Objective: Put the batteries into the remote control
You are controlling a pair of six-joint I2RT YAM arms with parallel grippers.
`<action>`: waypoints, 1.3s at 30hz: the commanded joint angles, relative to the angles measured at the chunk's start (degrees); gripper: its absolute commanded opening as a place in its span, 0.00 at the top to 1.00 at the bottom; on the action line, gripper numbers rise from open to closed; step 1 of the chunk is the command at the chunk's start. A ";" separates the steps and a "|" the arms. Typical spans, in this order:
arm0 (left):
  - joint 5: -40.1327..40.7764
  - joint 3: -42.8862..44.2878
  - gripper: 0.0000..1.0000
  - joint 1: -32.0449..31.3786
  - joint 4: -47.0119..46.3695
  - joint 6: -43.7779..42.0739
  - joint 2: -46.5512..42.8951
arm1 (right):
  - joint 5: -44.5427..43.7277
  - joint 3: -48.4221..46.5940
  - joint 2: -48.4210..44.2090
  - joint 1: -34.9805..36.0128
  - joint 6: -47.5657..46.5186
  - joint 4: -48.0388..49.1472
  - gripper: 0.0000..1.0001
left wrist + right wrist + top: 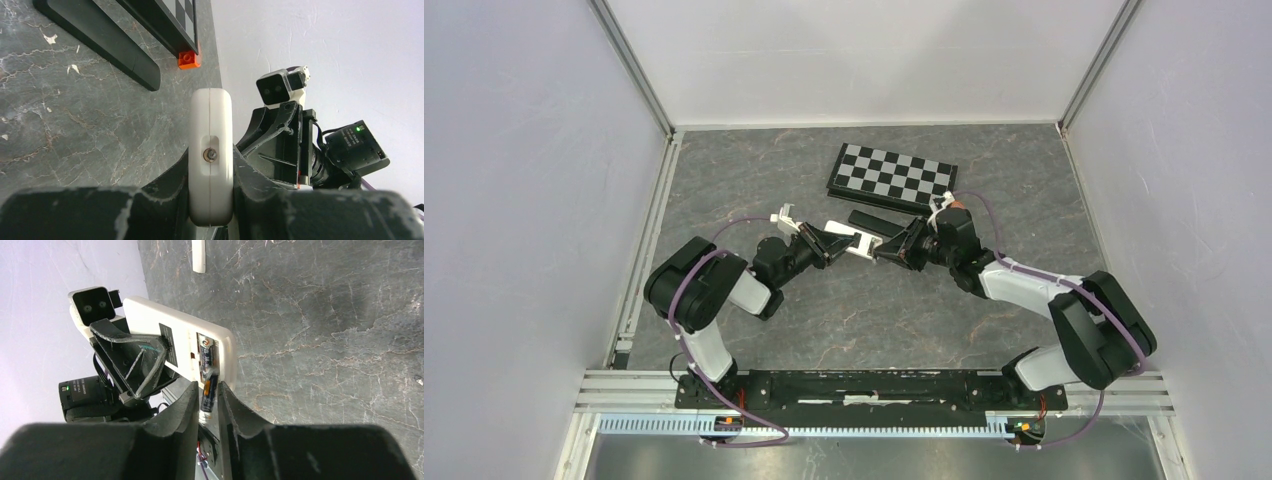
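My right gripper (206, 390) flanks a battery (208, 401) nosing into the open bay (205, 359) of the white remote (147, 315); gripped or loose, I cannot tell. My left gripper (211, 159) clamps the remote, steadying it for loading.

A black-and-grey chequered board (892, 175) lies on the grey marbled tabletop (754, 160). Just beside it is a long black bar (874, 219), perhaps a remote. A small orange brick (189, 59) sits at the board's corner.
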State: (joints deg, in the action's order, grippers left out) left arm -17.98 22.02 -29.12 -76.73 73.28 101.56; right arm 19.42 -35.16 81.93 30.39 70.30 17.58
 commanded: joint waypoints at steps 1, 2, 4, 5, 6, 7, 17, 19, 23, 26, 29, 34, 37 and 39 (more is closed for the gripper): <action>0.14 1.44 0.98 -0.49 -4.94 1.98 -0.22 | -0.71 -1.76 0.81 0.28 0.03 1.59 0.72; 0.14 1.40 0.98 -0.41 -4.97 2.10 -0.19 | -0.69 -1.76 0.86 0.24 0.10 1.65 0.71; 0.22 1.36 0.98 -0.49 -5.06 2.40 -0.13 | -0.24 -1.80 1.19 0.26 0.27 2.32 0.69; 0.28 1.36 0.98 -0.44 -5.07 2.57 -0.07 | -0.12 -1.85 1.40 0.26 0.36 2.42 0.69; 0.31 1.36 0.98 -0.43 -5.09 2.73 -0.08 | 0.01 -1.81 1.55 0.24 0.72 2.89 0.68; 0.25 1.34 0.98 -0.46 -5.03 2.76 -0.09 | 0.14 -1.68 1.69 0.26 0.90 3.21 0.68; 0.03 0.08 0.98 -0.43 -3.85 8.72 0.65 | -2.81 -1.72 -1.94 0.04 -4.67 -0.76 0.39; -0.84 -0.29 0.98 -0.45 -3.14 10.60 0.77 | -4.50 -0.71 -4.43 -0.37 -7.34 -1.04 0.31; -3.96 -0.34 0.98 -0.41 -1.43 12.95 0.50 | -4.32 -1.43 -8.52 -1.40 -16.20 -1.36 0.21; -7.33 -0.29 0.98 -0.33 1.12 14.03 -1.12 | -2.17 -3.10 -11.35 -2.21 -28.02 -4.09 0.12; -11.14 -0.31 0.98 -0.38 6.00 14.04 -4.89 | 5.29 -4.93 -12.66 -3.04 -38.36 -6.80 0.02; -18.61 1.27 0.98 -0.25 15.18 14.40 -10.74 | 15.51 -8.75 -13.76 -3.39 -51.30 -14.58 0.02; -22.24 2.08 0.98 -0.26 16.50 16.00 -12.04 | 21.31 -9.31 -13.01 -3.34 -54.01 -17.32 0.02; -23.76 2.44 0.98 -0.28 16.80 17.12 -12.52 | 24.50 -9.83 -11.69 -3.34 -56.14 -20.47 0.02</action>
State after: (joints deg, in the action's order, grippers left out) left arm -34.81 22.33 -29.36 -62.24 86.56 91.02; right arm 33.80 -42.35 69.52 27.20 23.53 3.99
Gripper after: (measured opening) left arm 0.280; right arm 0.979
